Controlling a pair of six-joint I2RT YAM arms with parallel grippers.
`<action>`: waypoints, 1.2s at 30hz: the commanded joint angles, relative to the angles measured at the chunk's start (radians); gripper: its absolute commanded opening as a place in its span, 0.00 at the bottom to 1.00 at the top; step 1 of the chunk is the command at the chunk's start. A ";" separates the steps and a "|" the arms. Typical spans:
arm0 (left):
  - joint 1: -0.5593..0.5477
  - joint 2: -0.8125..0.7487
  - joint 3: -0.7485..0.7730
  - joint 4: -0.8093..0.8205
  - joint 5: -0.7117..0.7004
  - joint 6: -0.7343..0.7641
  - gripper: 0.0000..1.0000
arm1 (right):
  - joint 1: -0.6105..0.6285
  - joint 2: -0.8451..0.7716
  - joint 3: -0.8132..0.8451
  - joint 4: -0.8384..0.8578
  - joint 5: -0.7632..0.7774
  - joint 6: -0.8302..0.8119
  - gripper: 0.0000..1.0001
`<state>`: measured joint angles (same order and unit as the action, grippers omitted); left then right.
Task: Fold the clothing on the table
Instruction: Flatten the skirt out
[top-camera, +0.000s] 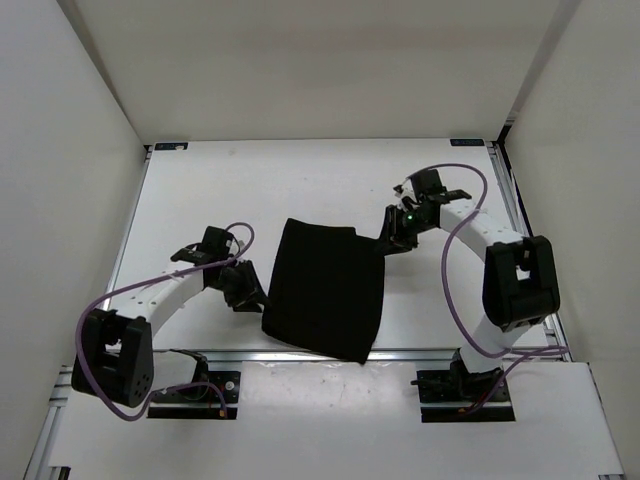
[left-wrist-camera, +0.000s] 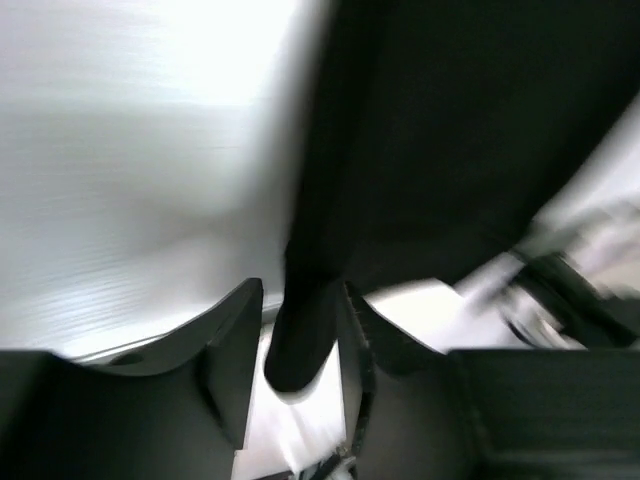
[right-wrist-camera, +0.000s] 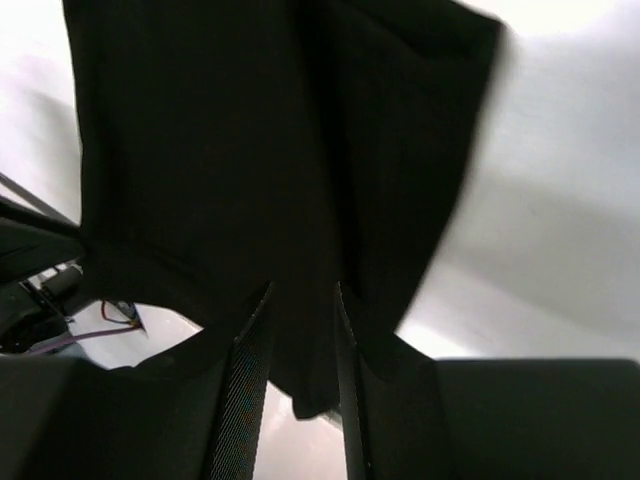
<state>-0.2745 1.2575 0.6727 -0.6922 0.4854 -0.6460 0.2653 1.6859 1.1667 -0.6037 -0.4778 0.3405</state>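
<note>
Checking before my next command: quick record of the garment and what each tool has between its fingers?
black garment: lying on the table, near corner over the aluminium rail
left tool: at its left edge, nothing between fingers, jaws parted
right tool: at its far right corner, nothing between fingers, jaws part open

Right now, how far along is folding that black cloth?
Looks done: the plain black fabric garment lies as a compact rectangle on the white table. In hand: left gripper and right gripper flank it, nothing between their fingers. Remaining: its near edge overlaps the aluminium rail; perhaps another fold.
</note>
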 joint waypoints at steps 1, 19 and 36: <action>0.009 0.003 0.036 -0.150 -0.267 0.057 0.47 | 0.035 0.037 0.092 0.030 0.017 -0.018 0.36; -0.118 0.106 0.102 0.180 -0.189 -0.081 0.00 | 0.000 0.477 0.622 -0.162 0.186 -0.133 0.34; -0.275 0.348 0.091 0.046 -0.467 0.017 0.00 | 0.040 0.423 0.545 -0.263 0.173 -0.176 0.25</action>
<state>-0.5148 1.5433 0.7967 -0.6262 0.1341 -0.6575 0.2958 2.1868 1.7466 -0.8318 -0.2905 0.1963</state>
